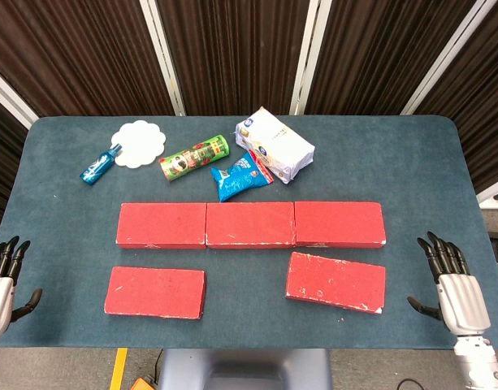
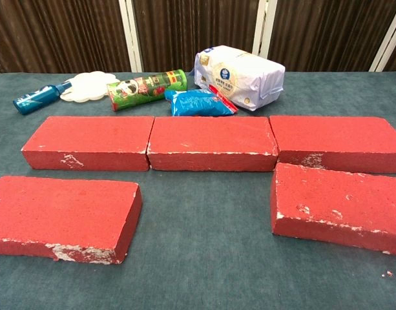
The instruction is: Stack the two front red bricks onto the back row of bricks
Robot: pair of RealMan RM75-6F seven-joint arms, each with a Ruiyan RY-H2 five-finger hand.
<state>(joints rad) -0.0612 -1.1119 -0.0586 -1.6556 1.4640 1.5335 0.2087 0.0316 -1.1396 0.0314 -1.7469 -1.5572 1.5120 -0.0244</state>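
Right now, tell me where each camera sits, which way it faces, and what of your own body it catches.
Head view: high above the near edge, looking steeply down on the whole table; the left hand and right hand show open at the lower corners.
Chest view: low at the near edge, looking across the front left brick and front right brick to the back row of bricks; no hand shows.
Both share the five bricks and the white packet behind them.
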